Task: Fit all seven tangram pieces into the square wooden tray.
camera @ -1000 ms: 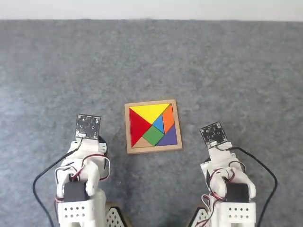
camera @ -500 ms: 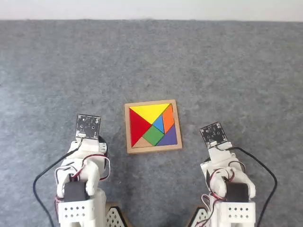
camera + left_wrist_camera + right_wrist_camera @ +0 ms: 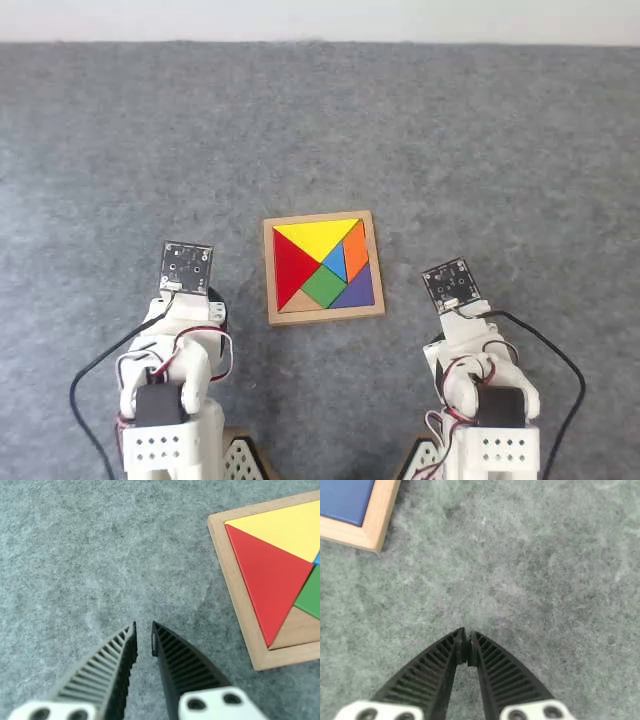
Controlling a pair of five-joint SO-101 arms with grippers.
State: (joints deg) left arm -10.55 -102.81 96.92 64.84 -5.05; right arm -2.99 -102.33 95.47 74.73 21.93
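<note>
From above, the square wooden tray (image 3: 268, 270) lies flat on the grey tabletop (image 3: 480, 150), about midway between the two arms and a little farther out than their wrists. Coloured pieces cover its inside. A yellow triangle (image 3: 316, 238) runs along the far edge and a red triangle (image 3: 290, 265) along the left edge. An orange piece (image 3: 356, 250) sits at the right edge, with a small blue triangle (image 3: 336, 262) at the centre. A green square (image 3: 323, 287) and a purple triangle (image 3: 355, 290) lie along the near edge. At the near left corner there is a tan triangle (image 3: 297, 299) - whether it is a plain wooden piece or bare tray floor I cannot tell. The left arm (image 3: 175, 340) stands near and to the left of the tray, the right arm (image 3: 470, 370) near and to the right, both apart from it.

In the left wrist view, the left claw (image 3: 143, 626) hangs over bare tabletop, clenched almost to touching, with a thin sliver of grey between the tips and nothing held. The tray's near left corner lies to its right, and the rim (image 3: 235, 595) frames the red triangle (image 3: 272, 577), the yellow triangle (image 3: 285, 527), an edge of the green square (image 3: 310, 595) and the tan triangle (image 3: 300, 627).

In the right wrist view, the right claw (image 3: 468, 632) is clenched tight - tips together, empty - above the tabletop. The tray's near right corner (image 3: 370, 530) lies farther out and to the left, well apart from the tips, with part of the purple triangle (image 3: 345, 497) inside it.
</note>
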